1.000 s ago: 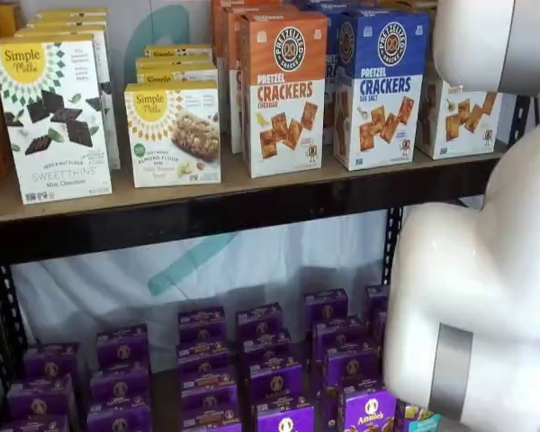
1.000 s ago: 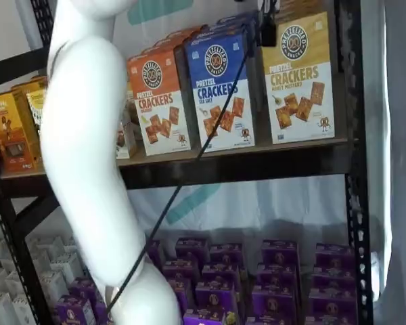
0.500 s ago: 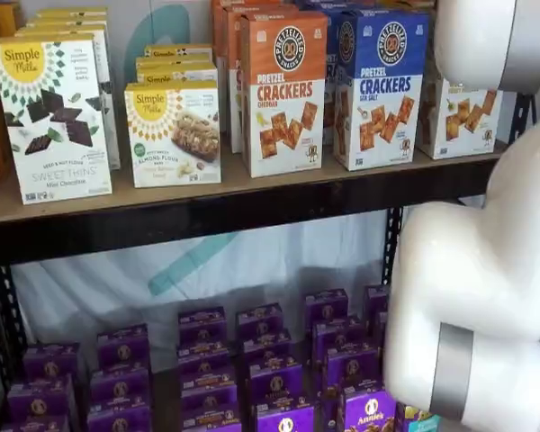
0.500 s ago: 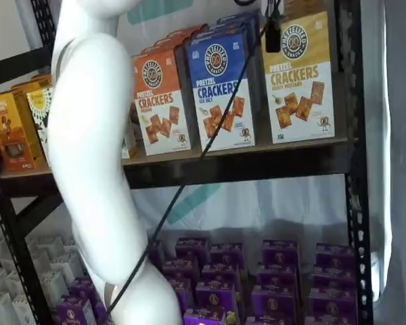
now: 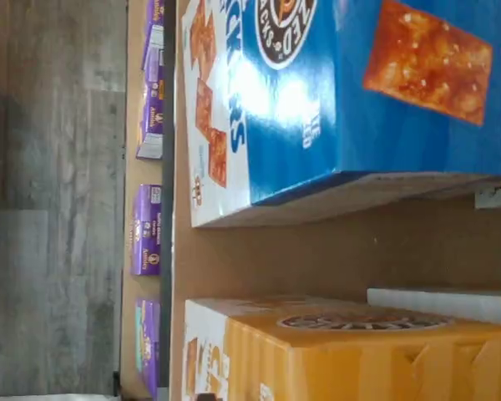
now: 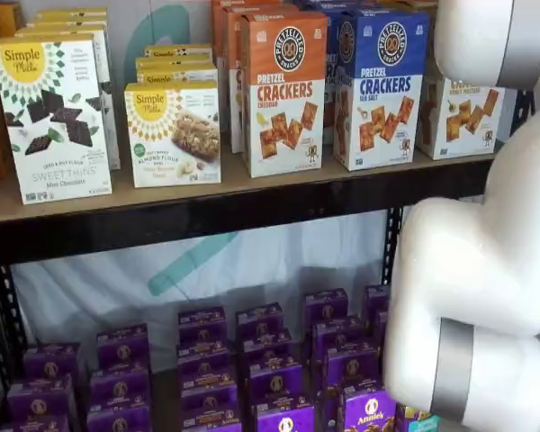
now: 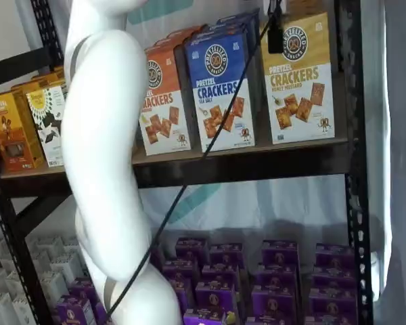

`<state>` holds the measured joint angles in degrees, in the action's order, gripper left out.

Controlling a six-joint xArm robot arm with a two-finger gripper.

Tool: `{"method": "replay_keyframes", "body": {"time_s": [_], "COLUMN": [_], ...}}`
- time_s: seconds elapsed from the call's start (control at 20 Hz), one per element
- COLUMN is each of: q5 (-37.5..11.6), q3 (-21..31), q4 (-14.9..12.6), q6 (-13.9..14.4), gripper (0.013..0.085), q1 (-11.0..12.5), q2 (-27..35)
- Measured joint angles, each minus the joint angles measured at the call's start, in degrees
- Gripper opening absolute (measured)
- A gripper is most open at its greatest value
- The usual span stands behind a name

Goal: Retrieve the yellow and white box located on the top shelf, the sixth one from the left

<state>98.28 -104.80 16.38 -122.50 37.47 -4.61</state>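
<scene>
The yellow and white box [image 7: 299, 81] stands at the right end of the top shelf [image 7: 257, 154], right of the blue-topped carton [image 7: 222, 88]. In a shelf view its white lower half [image 6: 459, 112] shows beside the white arm. In the wrist view its mustard top [image 5: 359, 355] lies close, across a strip of shelf board from the blue carton [image 5: 359, 92]. My gripper [image 7: 275, 37] shows only as a black finger hanging from the view's upper edge, in front of the box's upper left corner, with a cable beside it. I cannot tell whether it is open.
An orange-topped crackers carton [image 6: 283, 94] and Simple Mills boxes [image 6: 173, 133] stand further left on the shelf. Purple boxes [image 6: 274, 378] fill the lower level. The white arm [image 7: 105, 156] crosses in front of the shelves. A black upright [image 7: 352, 135] stands right of the box.
The white arm has swung rightward in front of the shelves in one shelf view and uncovered slightly more of the yellow box in the other. The black finger has barely moved.
</scene>
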Motion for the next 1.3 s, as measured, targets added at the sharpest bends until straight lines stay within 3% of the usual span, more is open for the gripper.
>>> {"method": "replay_keyframes", "body": {"time_s": [0.45,0.8,1.3], "q5": [0.8,-1.0,-1.5], "q3": [-1.2,1.4,3.0], "q4": [-2.2,-4.6,-5.1], "q6": [0.0,-0.4,-0.2], "gripper": [0.085,0.085,0.085], "q1": [-0.7,-1.5,-1.9], "q2": [0.3,-1.5,-2.4]}}
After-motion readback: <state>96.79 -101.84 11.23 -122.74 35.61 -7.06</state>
